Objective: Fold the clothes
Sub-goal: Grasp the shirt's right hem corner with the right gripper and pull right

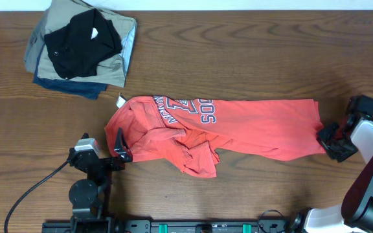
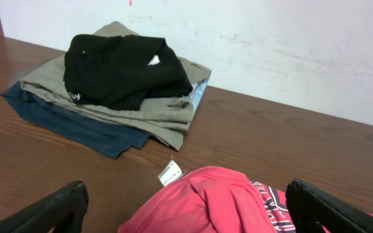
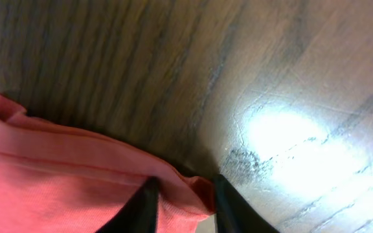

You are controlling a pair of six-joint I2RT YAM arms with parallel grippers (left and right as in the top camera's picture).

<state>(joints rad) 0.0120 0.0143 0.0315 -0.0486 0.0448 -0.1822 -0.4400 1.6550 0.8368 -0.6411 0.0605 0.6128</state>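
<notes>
The coral-red T-shirt (image 1: 251,123) lies stretched left to right across the wooden table, its left end bunched and rumpled. Its navy-and-white lettering (image 1: 193,110) faces up and the white neck tag (image 1: 120,99) sticks out at the upper left. My left gripper (image 1: 120,150) is open at the bunched left end. In the left wrist view its fingers (image 2: 186,217) stand wide apart either side of the collar (image 2: 219,200), near the tag (image 2: 170,172). My right gripper (image 1: 329,139) is closing on the shirt's right hem corner. The right wrist view shows fabric (image 3: 44,181) between the fingers (image 3: 183,207).
A stack of folded garments (image 1: 83,48), black on top of khaki, light blue and navy, sits at the table's far left corner; it also shows in the left wrist view (image 2: 109,84) against a white wall. A black cable (image 1: 31,194) runs by the left arm's base.
</notes>
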